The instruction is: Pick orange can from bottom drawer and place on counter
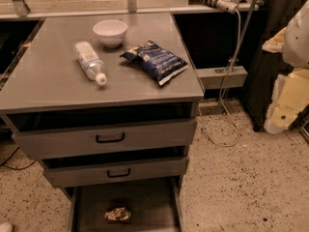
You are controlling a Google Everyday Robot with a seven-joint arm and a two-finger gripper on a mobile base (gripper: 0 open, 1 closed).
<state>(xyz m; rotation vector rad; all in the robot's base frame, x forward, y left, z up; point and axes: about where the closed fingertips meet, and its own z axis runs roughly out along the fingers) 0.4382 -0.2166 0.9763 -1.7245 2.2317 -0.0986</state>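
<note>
Orange can (118,214) lying mid-floor in the open bottom drawer (147,202) at frame bottom, apart from both side walls, tabletop (48,83) open along its front edge, gripper (280,115) at the right edge of the frame, well apart from the cabinet, cannot tell its grip

Light was warm and dim, counter (43,81) carried soft sheen, bottom drawer (145,197) lay shadowed, right edge was not overexposed.

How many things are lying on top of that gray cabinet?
3: a white bowl at the back, a plastic bottle lying left, a blue snack bag right. None look hidden. The gripper is in view.
</note>
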